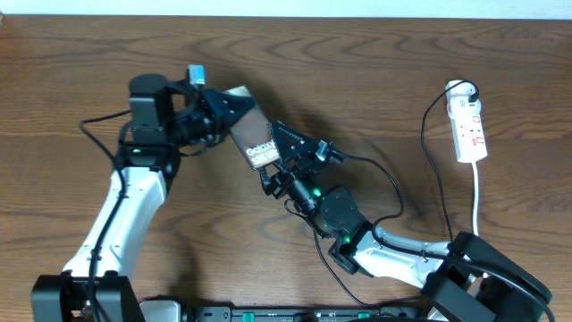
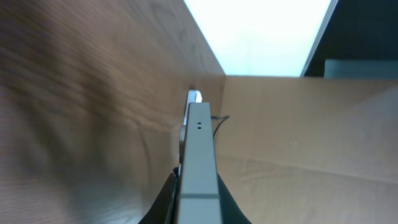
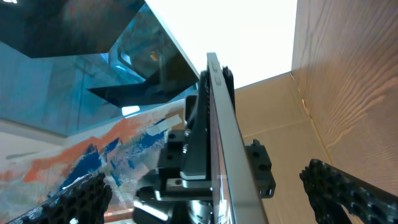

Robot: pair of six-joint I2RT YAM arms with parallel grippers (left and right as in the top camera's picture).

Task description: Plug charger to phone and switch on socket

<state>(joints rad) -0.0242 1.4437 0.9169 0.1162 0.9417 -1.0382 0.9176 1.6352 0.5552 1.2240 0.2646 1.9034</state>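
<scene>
Your left end effector (image 1: 223, 114) is clamped on the phone (image 1: 256, 139) and holds it up off the tabletop (image 1: 375, 63), edge-on to both wrist cameras. Your right end effector (image 1: 286, 163) sits at the phone's lower end with its fingers spread wide, gripping nothing. Over on the far right, the charger (image 1: 426, 148) trails down from the socket (image 1: 470, 130), running close to your right arm, and I can't tell where its plug tip lies. My read: phone presented, nothing plugged in yet, the switch apparently untouched — both steps are left for you.
</scene>
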